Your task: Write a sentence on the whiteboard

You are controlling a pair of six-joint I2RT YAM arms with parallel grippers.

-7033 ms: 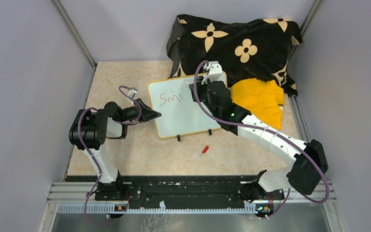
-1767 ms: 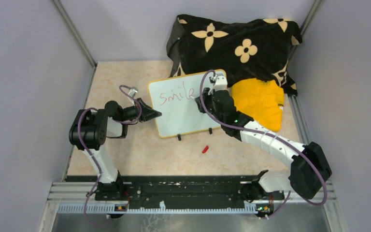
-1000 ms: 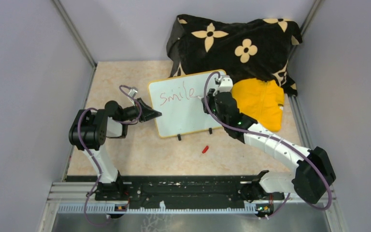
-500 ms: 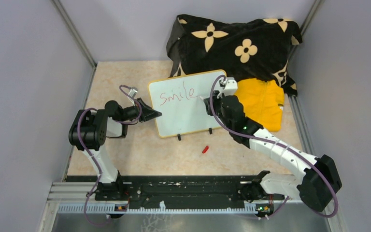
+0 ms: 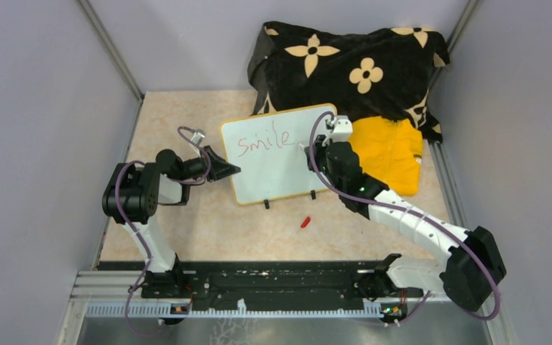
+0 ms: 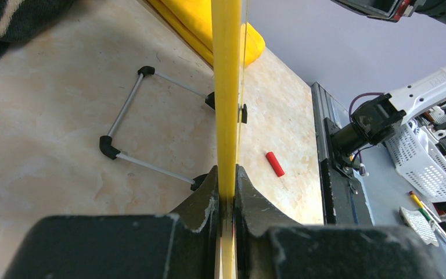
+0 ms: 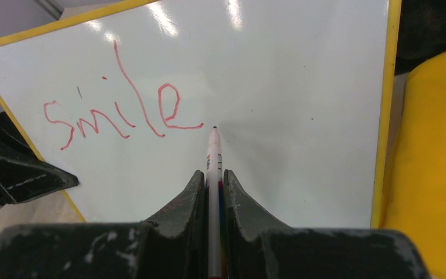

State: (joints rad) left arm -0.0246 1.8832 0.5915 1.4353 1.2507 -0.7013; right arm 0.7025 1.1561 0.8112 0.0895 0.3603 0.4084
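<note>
clamping the marker (image 7: 213,152) in the closed right tool (image 7: 213,174) with its tip aimed just past the word (image 7: 122,113), "smile", while pinching an edge of the whiteboard (image 7: 290,87) in the closed left tool (image 6: 226,177) to brace it upright on the surface (image 6: 64,116).

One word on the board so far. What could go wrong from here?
1. The left tool clamps the whiteboard only at one frame edge; marker pressure far from that grip may swing or tip it.
2. The marker tip sits beside "smile"; a stray move of the right tool could streak the word.
</note>
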